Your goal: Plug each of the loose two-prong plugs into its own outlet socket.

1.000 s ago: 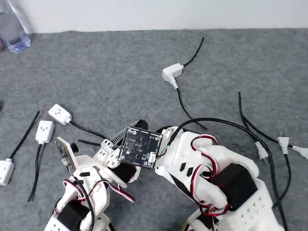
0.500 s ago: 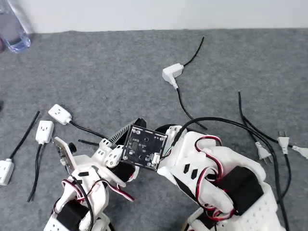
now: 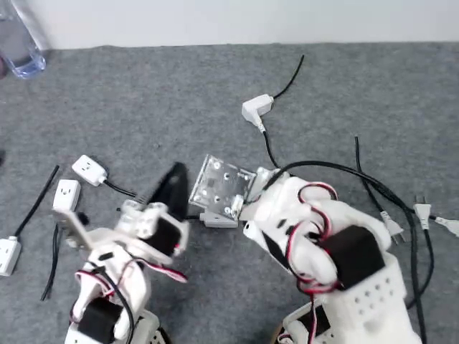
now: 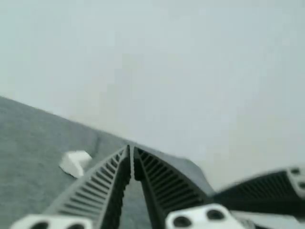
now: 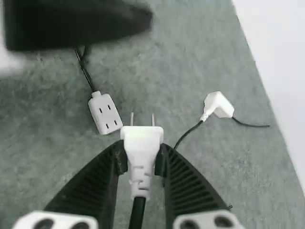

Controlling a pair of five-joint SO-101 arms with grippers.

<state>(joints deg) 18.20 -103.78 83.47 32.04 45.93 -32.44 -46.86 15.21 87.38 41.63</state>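
Observation:
My right gripper point(image 5: 140, 151) is shut on a white two-prong plug point(image 5: 141, 136), prongs pointing away from it. Just past the prongs a white outlet socket point(image 5: 106, 114) with a black cord lies on the grey carpet. In the high view my right wrist's camera board point(image 3: 221, 185) covers that gripper. My left gripper point(image 3: 171, 180) is shut with nothing in it, lifted beside the right wrist. Two sockets point(image 3: 90, 168) point(image 3: 66, 195) lie to its left, and a third socket point(image 3: 7, 254) at the left edge. Loose plugs point(image 3: 391, 226) point(image 3: 423, 211) lie at the right.
A white plug joined to a socket, with a black cord from each end, lies at the back centre. Black cords point(image 3: 358, 186) loop over the carpet at the right. A clear bottle point(image 3: 18, 43) stands at the back left. A small white piece point(image 4: 76, 162) lies beyond the left fingers.
The right wrist has swung up and away from the arm's base, its camera board tilting over. The left arm has shifted left and lifted its shut gripper toward the back.

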